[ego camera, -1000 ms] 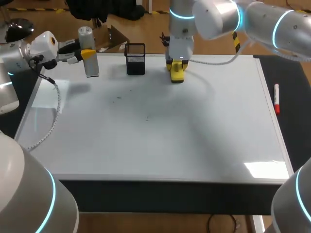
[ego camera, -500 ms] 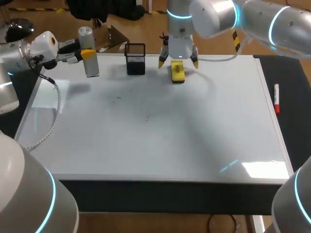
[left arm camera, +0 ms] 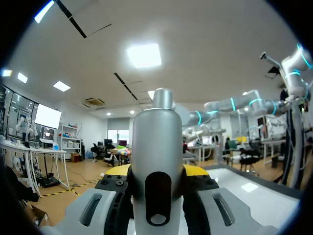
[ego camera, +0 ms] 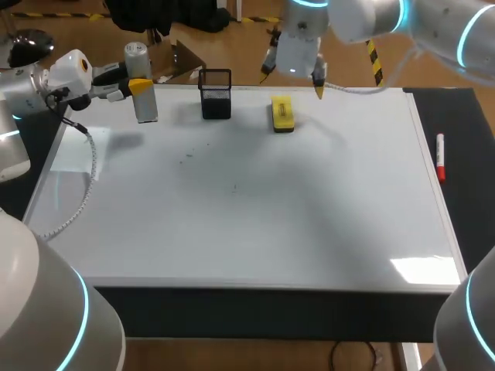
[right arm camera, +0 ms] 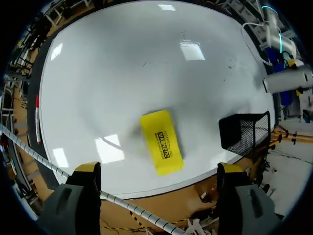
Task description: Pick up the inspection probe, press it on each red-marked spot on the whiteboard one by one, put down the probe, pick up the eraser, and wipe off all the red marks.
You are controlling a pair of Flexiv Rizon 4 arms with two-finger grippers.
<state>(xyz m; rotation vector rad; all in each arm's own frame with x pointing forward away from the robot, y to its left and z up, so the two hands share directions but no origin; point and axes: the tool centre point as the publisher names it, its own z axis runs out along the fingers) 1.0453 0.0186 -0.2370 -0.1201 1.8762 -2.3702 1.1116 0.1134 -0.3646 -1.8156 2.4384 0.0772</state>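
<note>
Flat whiteboard is serving as the surface, with the yellow eraser lying near its far edge, a black mesh basket standing near it, and a red marker lying off the right edge. Over the eraser, the right pincer is hanging with fingers spread wide, touching nothing. At the far left corner, the left pincer is clamping the silver probe upright.

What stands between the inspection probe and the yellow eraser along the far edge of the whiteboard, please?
A black mesh basket stands between the inspection probe and the yellow eraser; the head view shows it.
</note>
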